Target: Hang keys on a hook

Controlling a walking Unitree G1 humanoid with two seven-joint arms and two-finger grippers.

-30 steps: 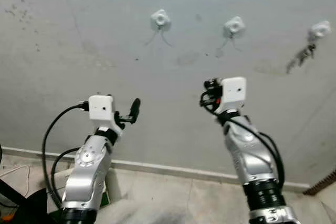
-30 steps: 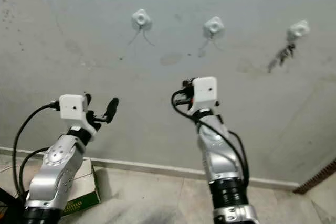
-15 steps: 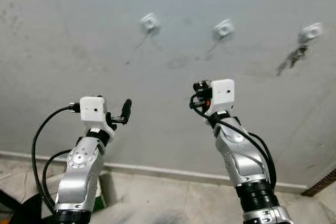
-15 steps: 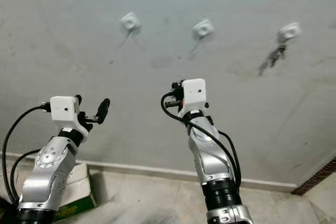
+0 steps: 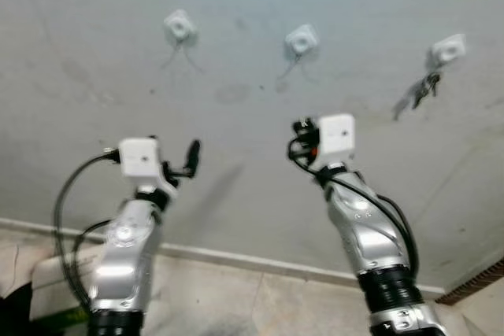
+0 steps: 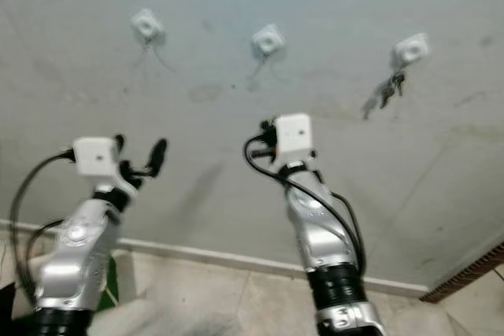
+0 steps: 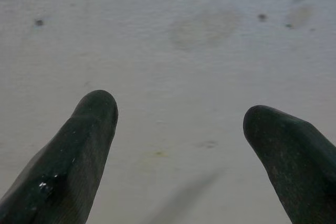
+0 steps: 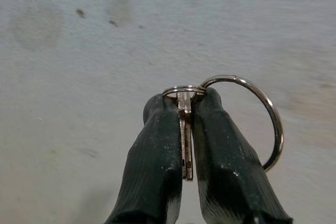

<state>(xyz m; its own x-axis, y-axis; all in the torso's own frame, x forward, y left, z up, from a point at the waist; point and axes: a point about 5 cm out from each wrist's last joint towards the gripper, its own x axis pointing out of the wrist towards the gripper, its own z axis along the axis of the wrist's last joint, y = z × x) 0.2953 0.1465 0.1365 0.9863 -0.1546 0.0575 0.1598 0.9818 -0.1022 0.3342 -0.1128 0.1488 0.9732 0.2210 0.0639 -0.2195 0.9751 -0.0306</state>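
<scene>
Your right gripper [image 8: 184,129] is clamped on a key [image 8: 185,135], its ring [image 8: 260,108] looping out beside the fingers, raised before the grey wall [image 5: 94,5]. Your left gripper [image 7: 178,129] is spread apart, holding nothing. Above on the wall sit three white hooks: left [image 5: 179,26], middle [image 5: 301,39], and right [image 5: 446,50], with other keys [image 5: 429,87] hanging only from the right one.

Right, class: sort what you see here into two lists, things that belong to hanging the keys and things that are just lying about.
Belongs to the job:
- right gripper, fingers shut on the key
- key with its large ring
- free wall hooks: left hook, middle hook

Just about:
- right hook, with hanging keys on it
- left gripper, open
- box on the floor
</scene>
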